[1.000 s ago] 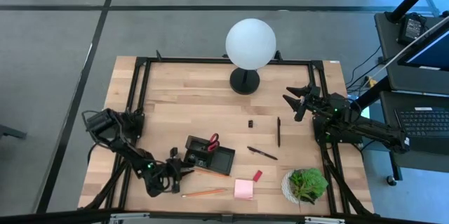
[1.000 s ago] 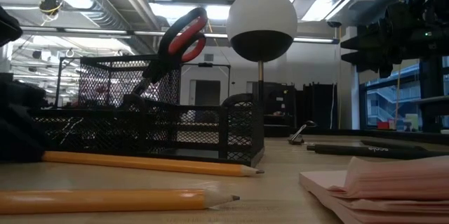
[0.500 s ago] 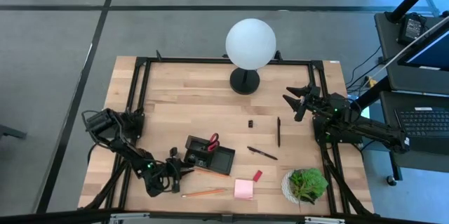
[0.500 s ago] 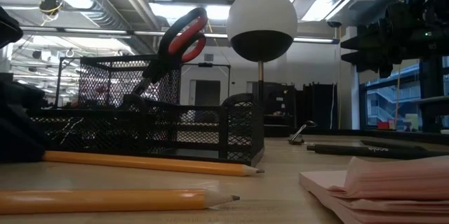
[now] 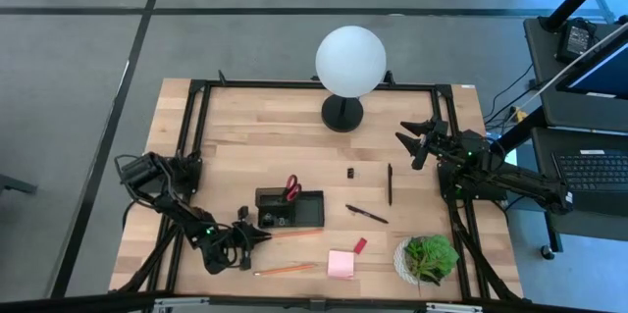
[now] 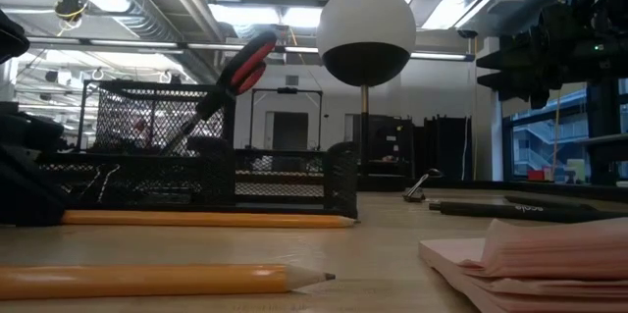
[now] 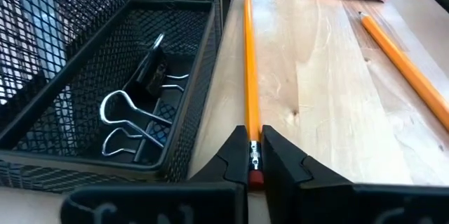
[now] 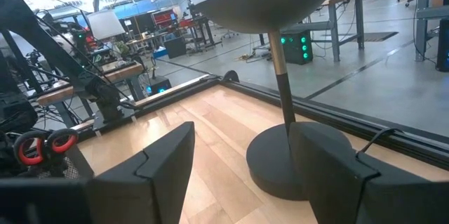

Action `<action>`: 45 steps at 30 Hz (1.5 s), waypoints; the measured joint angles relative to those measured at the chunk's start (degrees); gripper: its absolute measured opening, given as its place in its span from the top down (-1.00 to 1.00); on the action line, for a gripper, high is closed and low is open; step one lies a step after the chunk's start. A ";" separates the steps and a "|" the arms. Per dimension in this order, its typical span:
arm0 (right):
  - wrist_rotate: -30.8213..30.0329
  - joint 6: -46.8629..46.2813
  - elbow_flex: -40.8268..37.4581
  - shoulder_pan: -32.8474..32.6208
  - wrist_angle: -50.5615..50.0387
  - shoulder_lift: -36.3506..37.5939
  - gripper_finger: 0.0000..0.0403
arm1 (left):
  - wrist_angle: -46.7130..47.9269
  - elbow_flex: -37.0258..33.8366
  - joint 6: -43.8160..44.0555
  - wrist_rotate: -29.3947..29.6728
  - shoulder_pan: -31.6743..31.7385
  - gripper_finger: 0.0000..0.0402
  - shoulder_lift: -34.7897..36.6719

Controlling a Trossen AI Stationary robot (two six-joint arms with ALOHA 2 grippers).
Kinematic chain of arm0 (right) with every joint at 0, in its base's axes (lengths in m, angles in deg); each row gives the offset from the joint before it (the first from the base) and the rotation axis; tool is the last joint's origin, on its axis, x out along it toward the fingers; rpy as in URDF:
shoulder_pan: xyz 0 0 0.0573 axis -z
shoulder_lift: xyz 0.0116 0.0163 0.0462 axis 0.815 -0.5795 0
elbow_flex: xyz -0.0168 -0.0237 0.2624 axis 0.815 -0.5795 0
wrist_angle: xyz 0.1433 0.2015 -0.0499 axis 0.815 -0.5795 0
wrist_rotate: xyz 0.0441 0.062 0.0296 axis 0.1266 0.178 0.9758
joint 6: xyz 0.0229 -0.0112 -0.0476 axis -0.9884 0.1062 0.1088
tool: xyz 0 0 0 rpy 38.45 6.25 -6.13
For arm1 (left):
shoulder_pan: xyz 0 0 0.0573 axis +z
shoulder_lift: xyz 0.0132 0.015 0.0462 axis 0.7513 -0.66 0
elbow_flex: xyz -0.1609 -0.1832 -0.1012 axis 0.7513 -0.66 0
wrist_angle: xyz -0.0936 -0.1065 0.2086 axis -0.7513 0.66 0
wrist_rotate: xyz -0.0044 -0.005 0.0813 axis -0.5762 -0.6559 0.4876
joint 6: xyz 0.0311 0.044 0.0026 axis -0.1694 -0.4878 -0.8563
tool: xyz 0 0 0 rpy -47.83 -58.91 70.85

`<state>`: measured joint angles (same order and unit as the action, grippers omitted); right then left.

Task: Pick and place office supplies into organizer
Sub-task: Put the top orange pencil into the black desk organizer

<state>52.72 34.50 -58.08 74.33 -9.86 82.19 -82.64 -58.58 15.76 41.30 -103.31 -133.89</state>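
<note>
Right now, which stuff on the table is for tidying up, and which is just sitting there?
For tidying: organizer, scissors, pencil in left gripper, second pencil, two pens, sticky notes, eraser, clip.
Just sitting: lamp, plant.

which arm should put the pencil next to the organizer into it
Left. The left gripper is shut on that pencil, which lies alongside the organizer. The right gripper is open and hangs across the table near the lamp.

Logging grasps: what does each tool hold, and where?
The left tool pinches a pencil at its eraser end, beside the organizer. The right tool holds nothing.
</note>
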 joint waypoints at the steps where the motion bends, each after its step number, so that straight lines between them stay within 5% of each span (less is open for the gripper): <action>1: 0.00 0.00 -0.02 0.02 -0.01 0.00 -0.17 | -0.05 0.03 -0.01 -0.13 0.00 0.93 0.00; 26: 0.02 -1.13 -0.01 0.02 -0.02 0.00 -0.17 | -8.98 0.18 -10.58 1.28 -0.15 0.94 1.70; 40: 0.00 -0.17 0.00 0.00 0.00 0.00 -0.17 | -5.78 0.34 -31.51 1.37 2.21 0.94 27.34; 45: 0.00 0.18 -0.02 0.00 0.00 0.00 -0.17 | 8.01 3.02 -34.50 -1.60 4.39 0.94 37.09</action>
<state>52.72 34.67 -58.10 74.33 -9.86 82.19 -74.63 -55.56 -18.75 39.70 -98.92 -96.80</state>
